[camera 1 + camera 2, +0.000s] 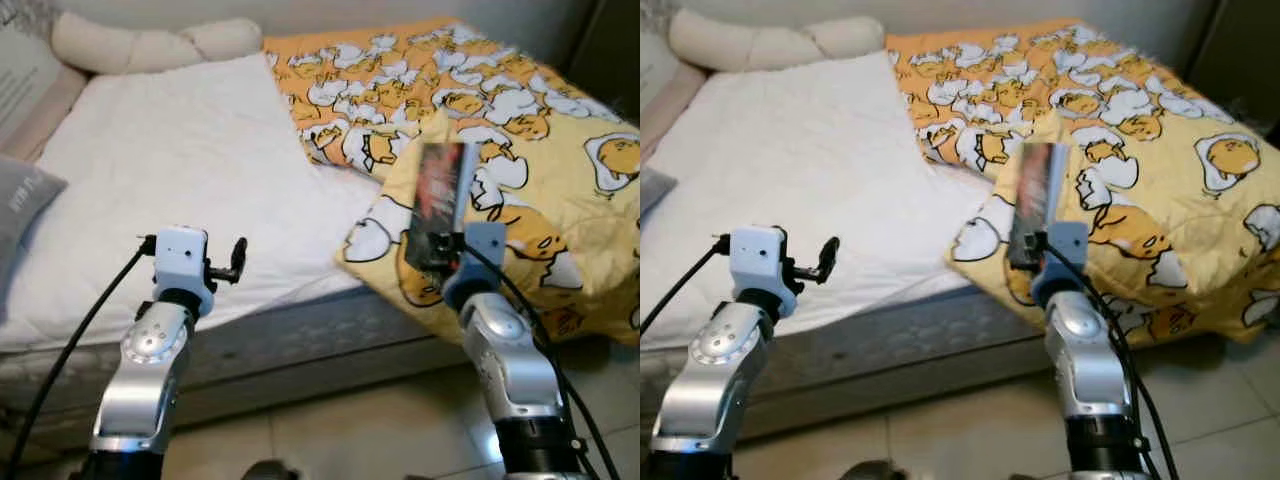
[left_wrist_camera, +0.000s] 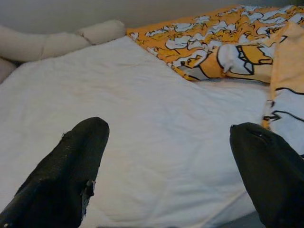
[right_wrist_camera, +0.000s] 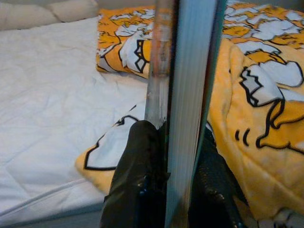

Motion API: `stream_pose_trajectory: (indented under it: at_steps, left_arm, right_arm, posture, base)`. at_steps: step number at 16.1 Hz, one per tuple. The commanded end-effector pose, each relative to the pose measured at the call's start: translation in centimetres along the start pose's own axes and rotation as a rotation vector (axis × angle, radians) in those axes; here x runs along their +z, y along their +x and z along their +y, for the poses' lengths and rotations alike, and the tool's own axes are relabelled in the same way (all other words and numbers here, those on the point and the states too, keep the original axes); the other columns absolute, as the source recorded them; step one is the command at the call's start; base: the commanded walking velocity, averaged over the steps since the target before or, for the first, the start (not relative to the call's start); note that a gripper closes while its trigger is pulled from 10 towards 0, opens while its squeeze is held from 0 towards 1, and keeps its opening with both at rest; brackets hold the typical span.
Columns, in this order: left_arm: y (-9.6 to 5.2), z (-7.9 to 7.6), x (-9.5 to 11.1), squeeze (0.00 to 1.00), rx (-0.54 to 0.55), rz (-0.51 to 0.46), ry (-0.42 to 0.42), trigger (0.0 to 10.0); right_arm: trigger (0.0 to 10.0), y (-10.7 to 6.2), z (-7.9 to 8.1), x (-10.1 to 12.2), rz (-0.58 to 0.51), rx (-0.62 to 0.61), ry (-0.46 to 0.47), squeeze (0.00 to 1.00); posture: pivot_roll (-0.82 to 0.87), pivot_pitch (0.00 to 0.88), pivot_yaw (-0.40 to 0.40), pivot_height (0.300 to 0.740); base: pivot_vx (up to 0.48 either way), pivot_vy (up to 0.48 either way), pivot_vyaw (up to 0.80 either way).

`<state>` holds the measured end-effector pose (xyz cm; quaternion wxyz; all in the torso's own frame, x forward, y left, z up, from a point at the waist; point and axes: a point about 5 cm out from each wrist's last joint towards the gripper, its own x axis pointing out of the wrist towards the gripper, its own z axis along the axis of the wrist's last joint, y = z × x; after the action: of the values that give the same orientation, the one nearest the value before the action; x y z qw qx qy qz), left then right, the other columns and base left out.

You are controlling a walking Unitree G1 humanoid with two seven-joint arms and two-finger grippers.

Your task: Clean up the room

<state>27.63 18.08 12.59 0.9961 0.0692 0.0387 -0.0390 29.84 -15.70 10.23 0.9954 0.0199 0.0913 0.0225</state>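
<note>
1. The bed spans the scene, its white sheet bare on the robot's left side, the mattress edge facing the robot above a tiled floor.
2. A yellow-and-orange duvet with a cartoon egg print covers the right side of the bed, and its near corner droops over the mattress edge.
3. A long cream pillow lies across the head of the bed, up against the wall.
4. A grey cushion sits at the bed's far left edge.
5. The right hand is raised in front of the duvet's hanging corner, and its two black fingers are clamped on a book.
6. That book stands upright in the grip with its dark cover toward the head camera; the right wrist view looks straight at its page edges.
7. The left hand hovers over the white sheet near the mattress edge, fingers spread well apart, nothing between them.
</note>
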Motion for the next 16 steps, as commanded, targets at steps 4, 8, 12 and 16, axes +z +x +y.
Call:
stream_pose_trajectory:
  at_steps: [4, 8, 12, 16]
  left_arm:
    - [0.03, 0.64, 0.11, 0.0, 0.029, -0.002, -0.004, 10.0]
    - [0.17, 0.59, 0.38, 0.0, 0.028, -0.01, -0.002, 10.0]
    - [0.1, 0.73, 0.44, 0.0, 0.036, -0.022, -0.006, 10.0]
    - [0.13, 0.58, 0.51, 0.0, 0.042, -0.035, -0.007, 10.0]
  right_arm:
    - [10.0, 0.19, 2.0, 1.04, -0.044, 0.089, -0.066, 0.0]
    - [10.0, 0.08, 1.86, 0.73, -0.032, 0.102, -0.032, 0.0]
    - [10.0, 0.14, 2.16, 0.84, -0.061, 0.095, -0.125, 0.0]
    - [10.0, 0.42, 1.63, 0.7, -0.04, 0.066, -0.102, 0.0]
  posture:
    - [-0.01, 0.0, 0.067, 0.74]
    - [0.0, 0.0, 0.067, 0.74]
    - [0.01, 0.0, 0.067, 0.74]
    - [0.01, 0.0, 0.068, 0.74]
  base:
    - [0.0, 0.43, 0.0]
    - [0.0, 0.428, 0.0]
    - [0.0, 0.293, 0.0]
    - [0.0, 0.0, 0.0]
